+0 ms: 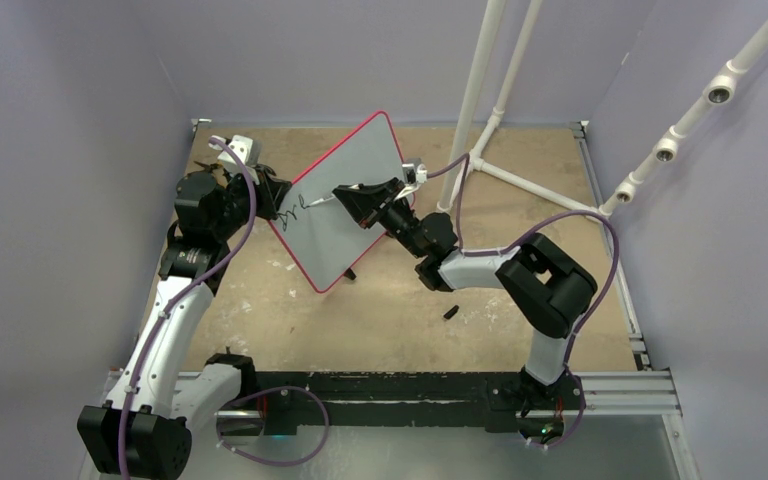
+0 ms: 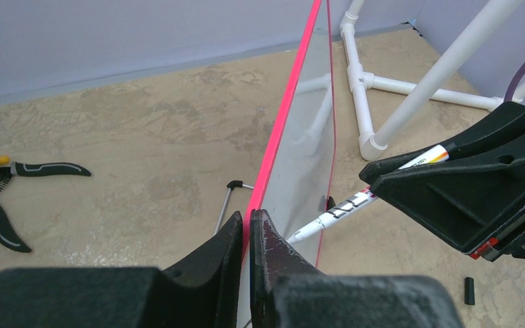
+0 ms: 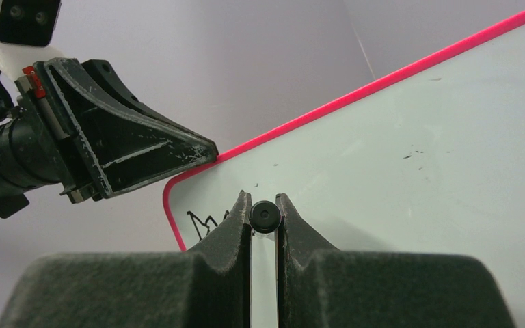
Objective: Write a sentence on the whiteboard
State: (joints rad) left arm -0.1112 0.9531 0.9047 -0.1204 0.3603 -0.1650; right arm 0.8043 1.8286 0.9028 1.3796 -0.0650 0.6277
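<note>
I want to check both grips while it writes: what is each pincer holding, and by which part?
The left pincer clamps the whiteboard by its pink rim, near a corner. The right pincer holds the marker by its rear barrel.

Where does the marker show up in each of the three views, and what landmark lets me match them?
Top external: the marker is left of centre, with its tip at the whiteboard, held by the right claw.
Left wrist: the marker is at lower centre-right, a white barrel slanting up into the black claw.
Right wrist: the marker is at bottom centre, seen end-on as a dark round end between the fingers.
Shared landmark: the whiteboard's pink rim.
</note>
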